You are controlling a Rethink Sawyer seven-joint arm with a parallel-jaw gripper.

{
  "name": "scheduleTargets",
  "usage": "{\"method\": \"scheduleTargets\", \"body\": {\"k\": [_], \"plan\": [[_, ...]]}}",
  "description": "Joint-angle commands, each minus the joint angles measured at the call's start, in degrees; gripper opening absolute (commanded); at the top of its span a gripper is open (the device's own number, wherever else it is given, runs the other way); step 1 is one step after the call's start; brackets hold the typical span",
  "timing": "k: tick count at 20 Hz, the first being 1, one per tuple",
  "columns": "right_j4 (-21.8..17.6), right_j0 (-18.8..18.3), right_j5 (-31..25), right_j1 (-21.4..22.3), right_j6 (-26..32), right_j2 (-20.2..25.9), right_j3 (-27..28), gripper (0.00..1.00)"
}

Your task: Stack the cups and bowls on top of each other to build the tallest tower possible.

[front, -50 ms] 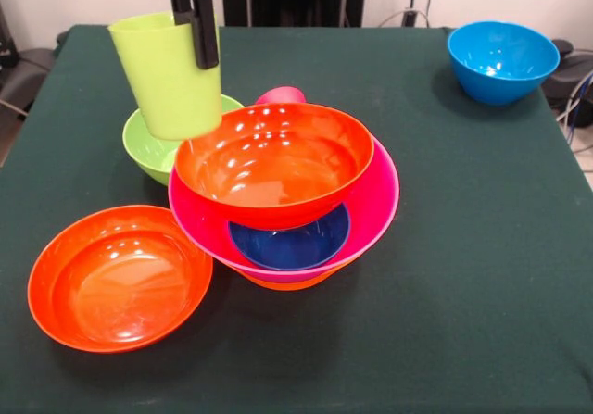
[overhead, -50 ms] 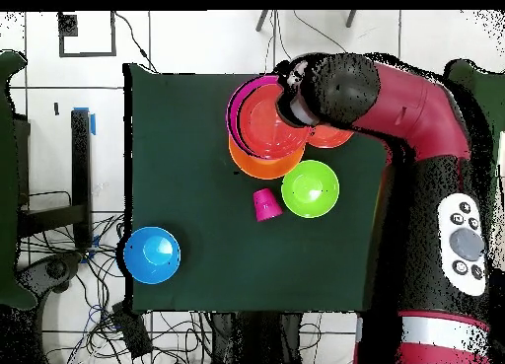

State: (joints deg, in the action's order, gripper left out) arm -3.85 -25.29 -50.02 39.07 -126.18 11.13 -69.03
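**Q:** What is the robot doing at this moment?

**A:** The gripper (front, -50 ms: 197, 25) hangs at the top of the front view, its black fingers (front, -50 ms: 206, 39) pinched over the rim of the lime green cup (front, -50 ms: 167, 76). The cup is lifted clear of the table, upright with a slight tilt, above and in front of the green bowl (front, -50 ms: 153, 150).

**Q:** Where is the tower?

**A:** Just beside the cup. A big pink bowl (front, -50 ms: 375, 201) rests on an orange bowl (front, -50 ms: 287, 284) that barely shows beneath it. Inside the pink bowl lies a small dark blue bowl (front, -50 ms: 292, 243), with a red-orange bowl (front, -50 ms: 273, 159) tilted on top.

**Q:** What else is on the table?

**A:** Another red-orange bowl (front, -50 ms: 120, 280) near the front, a light blue bowl (front, -50 ms: 503, 60) well apart at a far corner, and a red-pink cup (overhead, -50 ms: 266, 204) behind the pile.

**Q:** Which step is this?

**A:** Likely carrying the cup to the tower. The next move calls for centring it over the top bowl and lowering gently, since that bowl sits unevenly and could slip.
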Motion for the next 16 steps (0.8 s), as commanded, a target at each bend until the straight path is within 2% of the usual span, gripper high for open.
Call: {"method": "scheduleTargets", "body": {"k": [1, 16], "plan": [[0.4, 1.1, 4.0, -2.9, -3.5, 1.5, -7.7, 0.00], [1.1, 1.9, 4.3, -3.3, -4.4, 1.2, -7.7, 0.00]]}}
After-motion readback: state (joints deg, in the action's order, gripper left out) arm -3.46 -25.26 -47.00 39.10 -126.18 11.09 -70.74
